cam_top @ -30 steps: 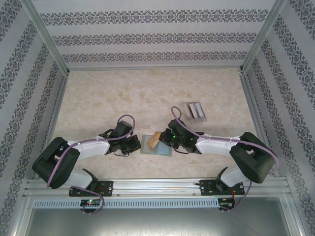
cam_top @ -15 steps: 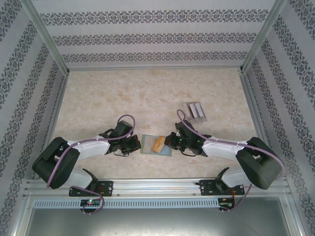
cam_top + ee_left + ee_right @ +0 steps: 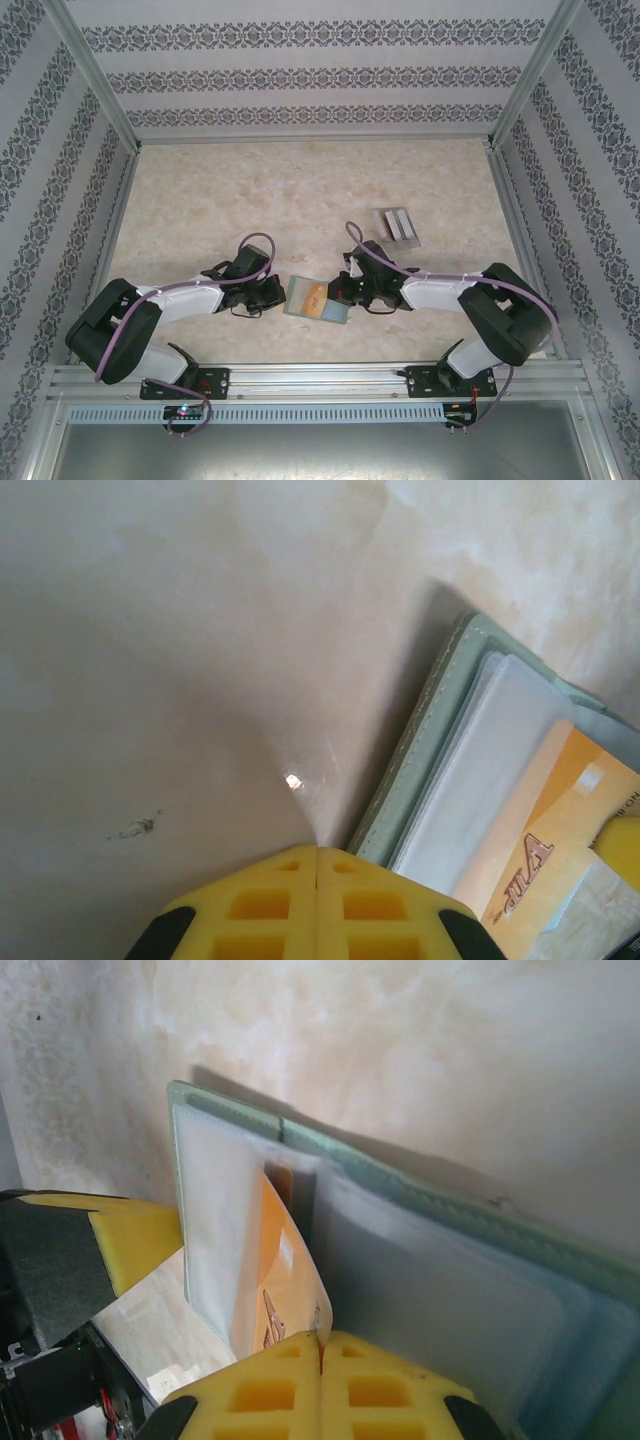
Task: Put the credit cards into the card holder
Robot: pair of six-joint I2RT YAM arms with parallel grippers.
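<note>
Near edge: both arms fold inward over the beige marbled counter [image 3: 250, 190]. Left tool [image 3: 317, 858] is fully closed with nothing between its fingers. Its tips sit right at the edge of the sage-green bifold card holder [image 3: 333, 312] (can't tell from the wrist view whether they touch).

The card holder lies open on the counter between the two tools, cloudy clear pockets facing up. Right tool [image 3: 322, 1348] is closed too, pinching the near corner of a tan-orange plastic credit card [image 3: 285, 1280]. The card's far end appears tucked into the pocket on the half nearer the left tool, and its near end is tilted up.

Farther back and to the right, well apart, is a clear plastic slotted rack [image 3: 398, 228] (contents too small to identify). Patterned walls behind.
</note>
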